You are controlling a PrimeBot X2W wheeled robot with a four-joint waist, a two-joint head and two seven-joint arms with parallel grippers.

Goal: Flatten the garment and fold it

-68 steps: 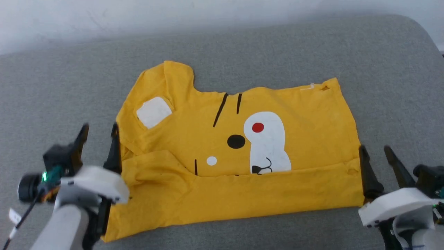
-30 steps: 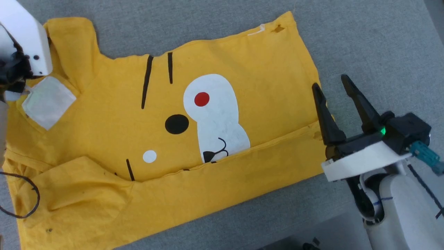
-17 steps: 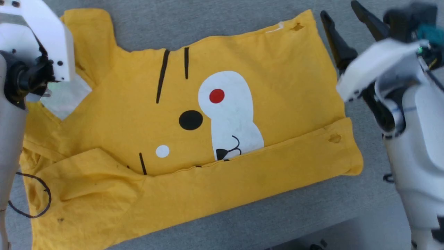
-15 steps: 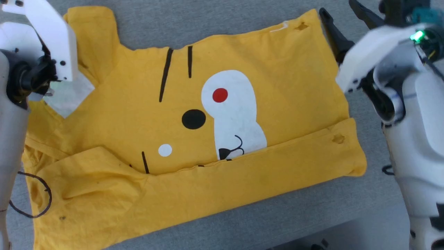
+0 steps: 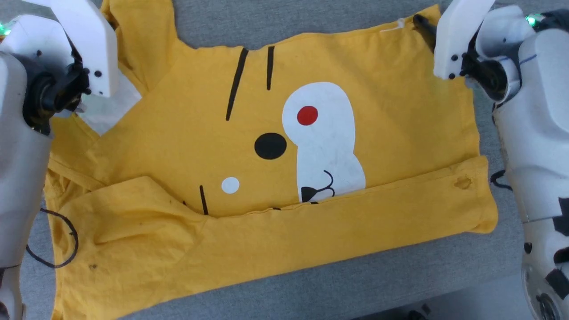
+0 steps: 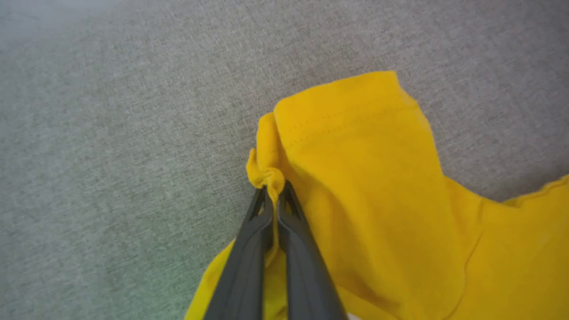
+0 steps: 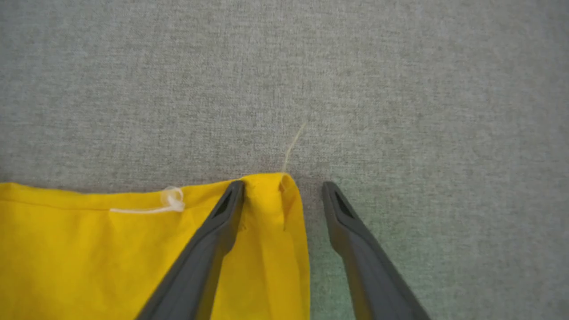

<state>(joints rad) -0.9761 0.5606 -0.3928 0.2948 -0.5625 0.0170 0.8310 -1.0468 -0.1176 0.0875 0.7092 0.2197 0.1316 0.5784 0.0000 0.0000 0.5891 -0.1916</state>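
With the garment [image 5: 275, 146] lying half-folded on the grey fabric surface [image 5: 311, 18], the left end effector [image 6: 272, 195] pinches its far sleeve edge, and the right end effector [image 7: 283, 186], wide astride its far hem corner, should probably close next.

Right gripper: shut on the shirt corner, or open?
Open. The right gripper stands with fingers apart, straddling the garment corner: one over cloth, one over the grey surface.
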